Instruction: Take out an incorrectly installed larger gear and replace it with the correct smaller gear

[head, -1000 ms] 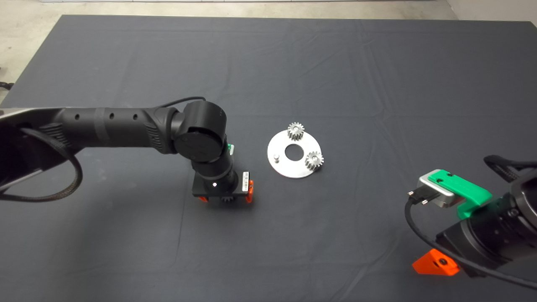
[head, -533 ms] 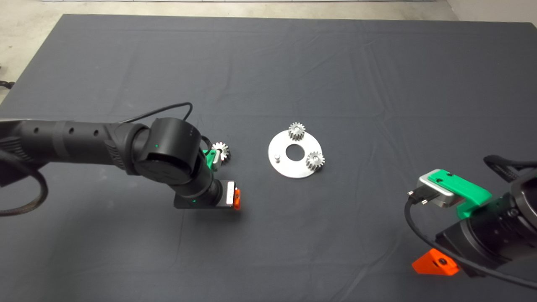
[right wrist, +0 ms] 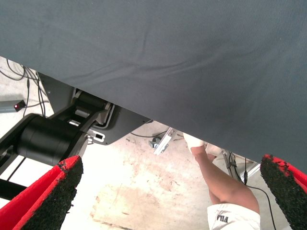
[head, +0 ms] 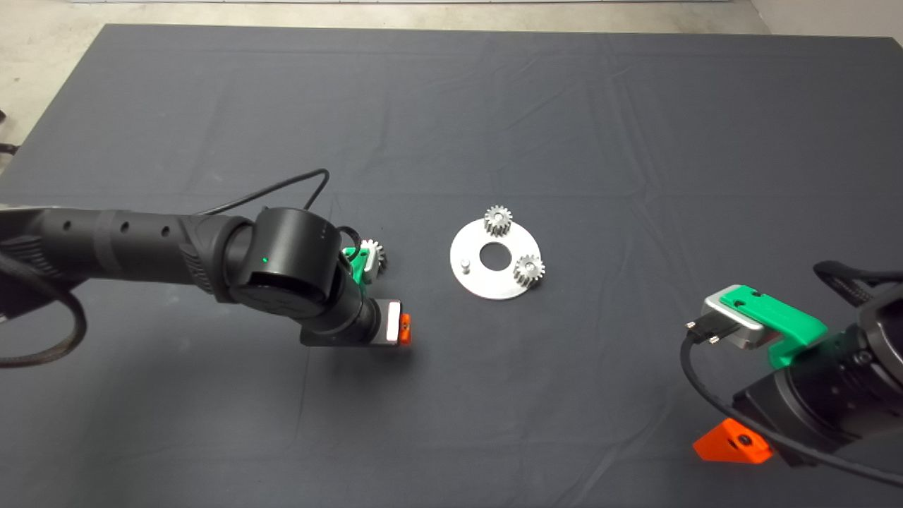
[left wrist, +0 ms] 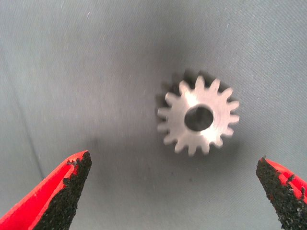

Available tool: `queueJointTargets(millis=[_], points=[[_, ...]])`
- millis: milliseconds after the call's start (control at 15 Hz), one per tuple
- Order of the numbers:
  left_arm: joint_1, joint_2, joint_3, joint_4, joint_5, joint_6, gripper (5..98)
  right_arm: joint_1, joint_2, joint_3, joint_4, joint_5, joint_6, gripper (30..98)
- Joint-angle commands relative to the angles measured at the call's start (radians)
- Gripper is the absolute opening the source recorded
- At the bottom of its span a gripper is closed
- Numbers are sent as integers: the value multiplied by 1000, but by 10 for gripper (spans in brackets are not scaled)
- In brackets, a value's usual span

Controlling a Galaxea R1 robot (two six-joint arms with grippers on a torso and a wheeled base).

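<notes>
The round silver plate [head: 474,243] carries two small gears [head: 498,220] [head: 528,269] and one bare peg [head: 464,265]. My left gripper [head: 395,331] hovers low over the mat to the left of the plate. It is open in the left wrist view, where a pale silver gear, seemingly the smaller gear [left wrist: 199,117], lies flat on the mat just beyond the left gripper [left wrist: 171,160], untouched. A gear with pointed teeth and a darker flank, seemingly the larger gear [head: 374,252], lies on the mat half hidden behind the wrist's green mount.
My right gripper [head: 734,444] is parked at the lower right edge, its fingers [right wrist: 53,191] spread apart. Its wrist view shows the mat's edge, the floor, a black machine base and a person's leg [right wrist: 218,179].
My left arm swung back toward the left and its wrist turned, uncovering the gear beside the wrist. The gripper stayed low over nearly the same spot. The right arm has not moved.
</notes>
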Motion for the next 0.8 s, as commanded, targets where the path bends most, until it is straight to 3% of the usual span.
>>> queueJointTargets(millis=[0, 600, 733], points=[[29, 10, -29, 43, 8, 36, 884, 23, -1, 2, 27, -52, -2, 977], [23, 41, -59, 79, 9, 46, 884, 23, -4, 2, 29, -54, -1, 977], [25, 52, -62, 112, 11, 47, 884, 23, -5, 3, 29, -55, -1, 977]])
